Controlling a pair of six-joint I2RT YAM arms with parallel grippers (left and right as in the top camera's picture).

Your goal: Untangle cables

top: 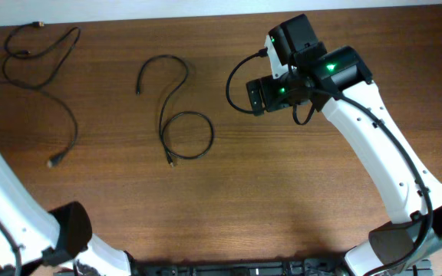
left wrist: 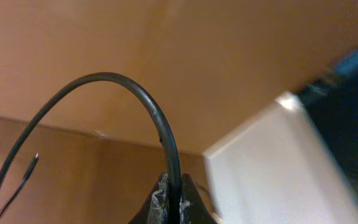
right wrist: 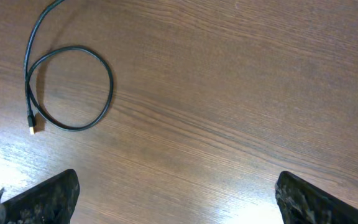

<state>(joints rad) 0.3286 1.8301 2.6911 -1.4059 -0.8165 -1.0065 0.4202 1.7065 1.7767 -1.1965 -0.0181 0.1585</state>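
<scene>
Black cable (left wrist: 104, 76) pinched in left gripper (left wrist: 174, 198), arcing upward

The table (top: 282, 215) is brown wood with a clear grain and a smooth, low-sheen finish. The middle cable (right wrist: 111, 87) has a smooth black jacket, rubbery or plastic, and its plug (right wrist: 32, 129) ends in a pale, metal-looking tip. The gripped cable (left wrist: 114, 78) shows the same jacket with a faint shine. The fingers (left wrist: 160, 200) of the left gripper (left wrist: 174, 205) carry a crinkled greyish covering. Those (right wrist: 48, 199) of the right gripper (right wrist: 176, 186) look dark, rough and matt. The right arm (top: 374, 130) has a smooth white plastic shell.
</scene>
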